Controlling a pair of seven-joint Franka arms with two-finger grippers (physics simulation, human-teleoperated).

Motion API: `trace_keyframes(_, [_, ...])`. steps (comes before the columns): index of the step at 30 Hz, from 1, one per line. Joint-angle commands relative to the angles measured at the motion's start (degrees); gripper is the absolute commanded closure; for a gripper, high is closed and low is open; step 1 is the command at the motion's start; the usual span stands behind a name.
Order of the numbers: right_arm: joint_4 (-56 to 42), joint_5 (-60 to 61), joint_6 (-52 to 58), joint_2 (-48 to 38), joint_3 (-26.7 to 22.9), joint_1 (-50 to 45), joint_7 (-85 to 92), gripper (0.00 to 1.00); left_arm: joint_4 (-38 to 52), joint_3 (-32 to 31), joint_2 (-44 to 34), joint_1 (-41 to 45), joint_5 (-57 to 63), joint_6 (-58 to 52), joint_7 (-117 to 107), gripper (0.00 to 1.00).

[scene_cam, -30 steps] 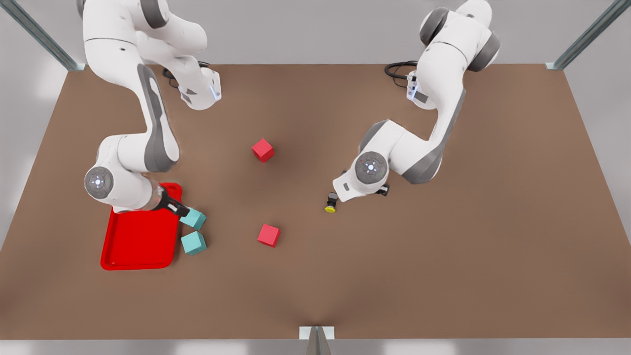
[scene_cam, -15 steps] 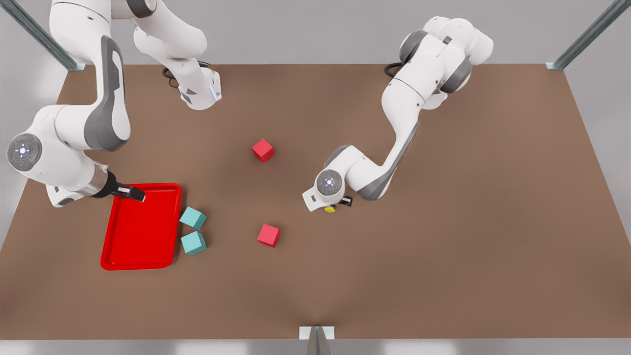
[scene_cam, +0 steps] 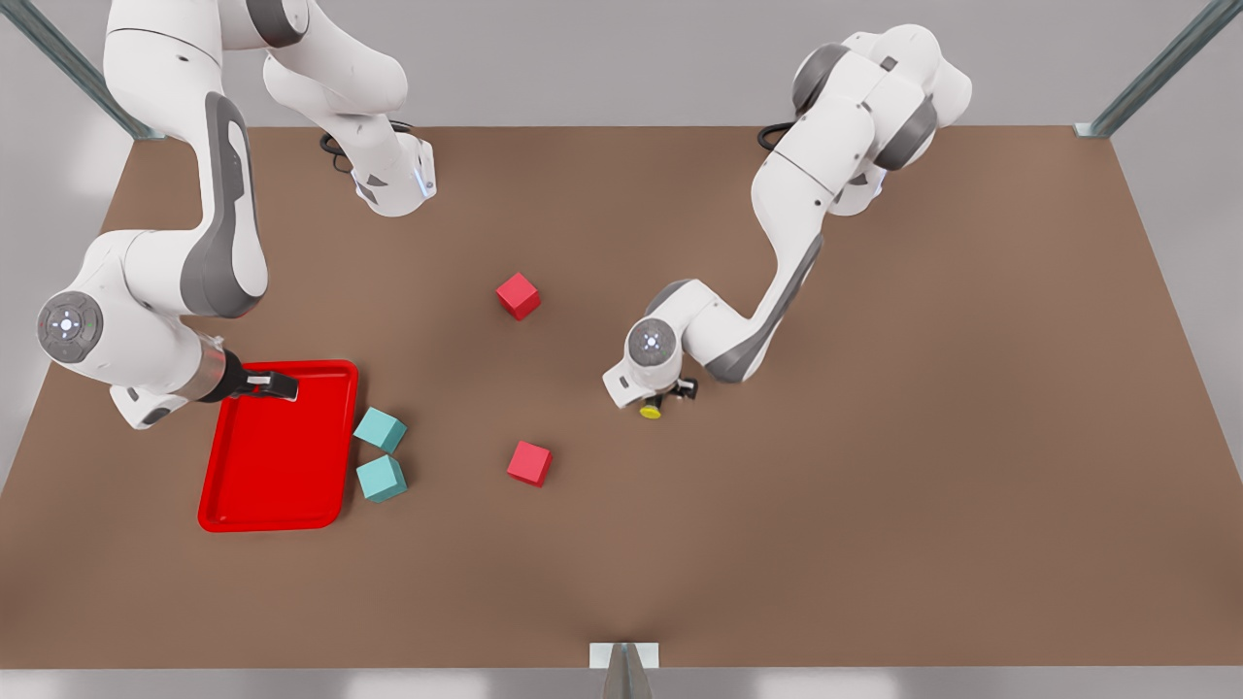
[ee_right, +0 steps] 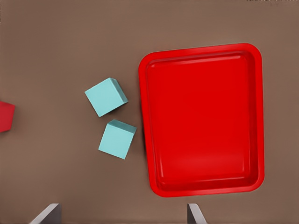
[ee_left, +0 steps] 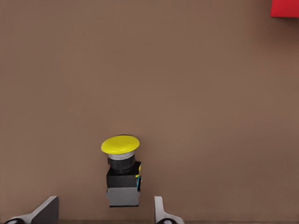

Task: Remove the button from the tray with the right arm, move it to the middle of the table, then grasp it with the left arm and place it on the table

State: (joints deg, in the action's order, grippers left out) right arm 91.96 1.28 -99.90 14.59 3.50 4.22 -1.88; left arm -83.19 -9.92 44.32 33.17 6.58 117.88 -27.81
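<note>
Button (ee_left: 122,175) lies between spread left fingers (ee_left: 160,212); base visible from the left wrist.

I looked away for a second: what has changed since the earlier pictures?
The right pincer swung from beside the teal cubes to the shallow red tray's far rim. The left pincer, open, settled over the small yellow-capped button on the brown table. Button, tray and cubes stayed put.
</note>
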Motion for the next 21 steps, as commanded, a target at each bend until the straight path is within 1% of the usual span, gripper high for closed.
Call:
trace_keyframes(1, [-0.02, 0.04, -0.12, 0.00, -0.07, 0.00, 6.71, 0.00, -1.53, -0.01, -0.47, 0.05, 0.36, 3.23, -7.08, 0.00])
trace_keyframes(2, [-0.02, 0.04, -0.12, 0.00, -0.07, 0.00, 6.63, 0.00, -3.29, -0.01, -1.96, 0.05, 0.62, 3.41, -7.08, 0.00])
trace_keyframes(10, [-0.02, 0.04, -0.12, 0.18, 0.02, 0.00, 6.71, 0.00, -3.38, -0.01, -0.38, 0.58, 0.71, 5.52, -8.22, 0.00])
trace_keyframes(16, [-0.02, 0.04, -0.12, 0.27, 0.02, 0.00, 6.62, 0.00, -3.38, -0.01, 1.73, 0.67, 0.89, 9.12, -8.22, 0.00])
trace_keyframes(21, [-0.02, -0.05, -0.12, 0.27, 0.02, 0.00, 6.63, 0.00, -3.29, -0.01, 2.61, 0.49, 1.33, 9.56, -8.14, 0.00])
